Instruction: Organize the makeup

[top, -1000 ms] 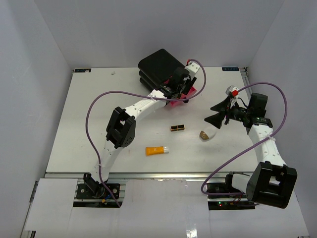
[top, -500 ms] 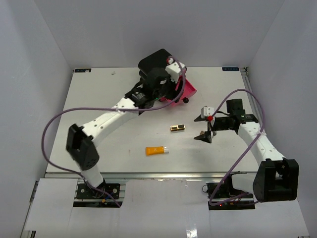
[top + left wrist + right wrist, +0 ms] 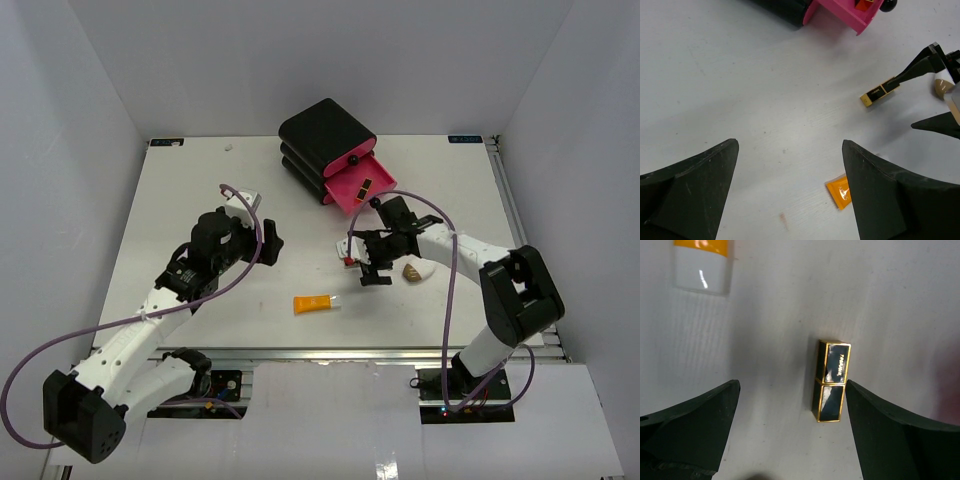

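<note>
Top external: stowed lipstick (image 3: pixel 366 185) sits in the drawer (image 3: pixel 350 192); loose lipstick (image 3: pixel 831 380), orange tube (image 3: pixel 316 303), egg-shaped piece (image 3: pixel 412 271) wait on the surface (image 3: pixel 200 190); left pincer (image 3: pixel 790 146), right pincer (image 3: pixel 791 387) open, empty.

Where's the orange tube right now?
Seen from above, the orange tube lies flat near the middle of the table, a bit left of the black-and-gold lipstick and closer to the near edge.

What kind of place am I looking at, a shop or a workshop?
Probably a robotics test bench: a white table boxed in by plain white walls, a left arm and right arm bolted at its near edge, and an orange tube and lipstick tube laid out as props.
</note>
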### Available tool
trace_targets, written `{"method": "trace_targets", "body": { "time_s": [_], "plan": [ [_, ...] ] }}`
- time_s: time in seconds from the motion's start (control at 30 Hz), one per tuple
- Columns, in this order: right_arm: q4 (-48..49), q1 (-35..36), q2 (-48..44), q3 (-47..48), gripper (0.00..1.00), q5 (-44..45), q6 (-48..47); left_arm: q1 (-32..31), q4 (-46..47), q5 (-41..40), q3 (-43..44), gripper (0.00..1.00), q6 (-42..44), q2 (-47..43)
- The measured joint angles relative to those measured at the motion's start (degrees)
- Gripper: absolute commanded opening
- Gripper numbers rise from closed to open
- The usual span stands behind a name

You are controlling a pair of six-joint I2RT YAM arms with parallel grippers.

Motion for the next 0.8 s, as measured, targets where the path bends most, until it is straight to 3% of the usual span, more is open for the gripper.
{"method": "trace_targets", "body": {
  "time_s": [0.2,0.67,0.8],
  "plan": [
    [2.2,0.9,7.3,6.2,0.82,6.0,2.2,0.0,1.2,-3.2,-2.2,0.96,0.0,-4.1],
    [3.0,1.0,13.9,9.6,0.21,9.9,4.1,0.0,1.7,-3.7,-2.2,0.96,0.0,-4.3],
    [2.7,1.0,13.8,9.9,0.18,9.9,4.0,0.0,1.7,-3.7,-2.3,0.95,0.0,-4.8]
  ]
}}
